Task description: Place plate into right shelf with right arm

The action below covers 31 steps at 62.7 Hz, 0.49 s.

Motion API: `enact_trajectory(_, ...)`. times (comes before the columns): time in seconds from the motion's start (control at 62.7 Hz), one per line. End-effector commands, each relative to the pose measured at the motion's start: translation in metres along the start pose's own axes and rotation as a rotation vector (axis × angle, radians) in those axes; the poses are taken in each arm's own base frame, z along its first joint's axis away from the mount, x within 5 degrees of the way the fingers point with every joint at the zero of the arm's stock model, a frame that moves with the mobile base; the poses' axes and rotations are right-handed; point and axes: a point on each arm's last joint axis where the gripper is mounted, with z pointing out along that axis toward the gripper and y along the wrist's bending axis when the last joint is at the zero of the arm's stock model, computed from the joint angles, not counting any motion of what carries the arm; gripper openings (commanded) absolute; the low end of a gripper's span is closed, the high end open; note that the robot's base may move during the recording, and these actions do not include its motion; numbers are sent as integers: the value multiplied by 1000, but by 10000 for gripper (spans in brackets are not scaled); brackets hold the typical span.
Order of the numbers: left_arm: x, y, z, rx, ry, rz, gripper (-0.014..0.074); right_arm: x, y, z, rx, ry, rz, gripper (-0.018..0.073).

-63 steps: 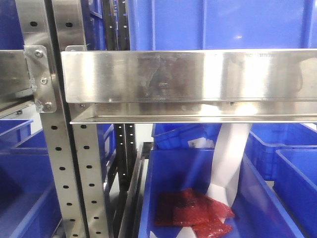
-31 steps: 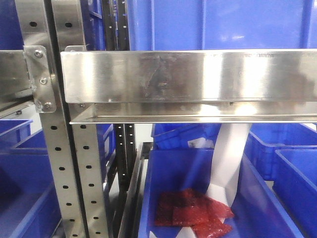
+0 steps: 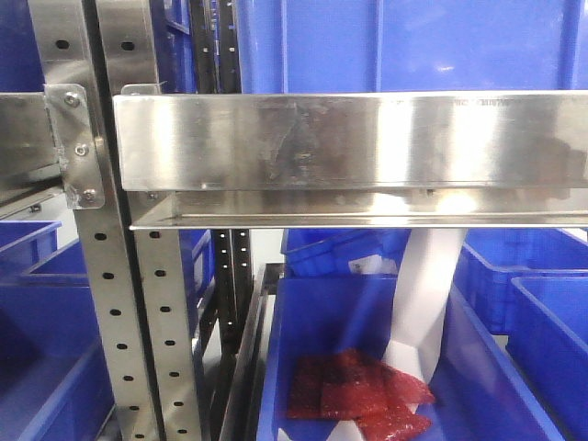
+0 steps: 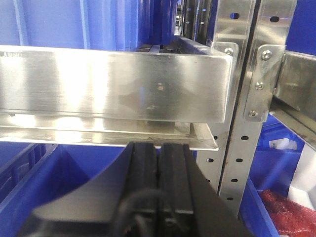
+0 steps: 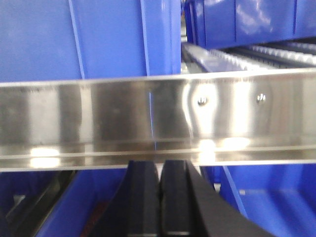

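The plate is out of view in every frame. The right shelf (image 3: 367,147) is a shiny steel rack with a broad front lip that fills the front view; it also shows in the right wrist view (image 5: 148,118). My right gripper (image 5: 160,165) is shut and empty, its black fingers pressed together just below the steel lip. My left gripper (image 4: 159,148) is shut and empty too, just below the lip of the neighbouring steel shelf (image 4: 113,84). Neither gripper shows in the front view.
Perforated steel uprights (image 3: 101,276) stand at the left. Blue bins sit above the lip (image 3: 404,46) and below it (image 3: 367,367); the lower one holds red packets (image 3: 358,395) and a white strip (image 3: 423,303). More blue bins lie left (image 3: 37,322) and right (image 3: 542,303).
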Motion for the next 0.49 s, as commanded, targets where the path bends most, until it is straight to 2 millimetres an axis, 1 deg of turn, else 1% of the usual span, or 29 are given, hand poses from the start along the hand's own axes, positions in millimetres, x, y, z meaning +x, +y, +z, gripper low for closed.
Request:
enact_trajectory(0.0,-5,1,-1,-12,-89,-15,-128,-17,1,-3,-4,-155,-17,66)
enact_trajectory(0.479,-5,1,-1,-12,-89,-15,-128,-17,1,-3,-4,-151,-17,66)
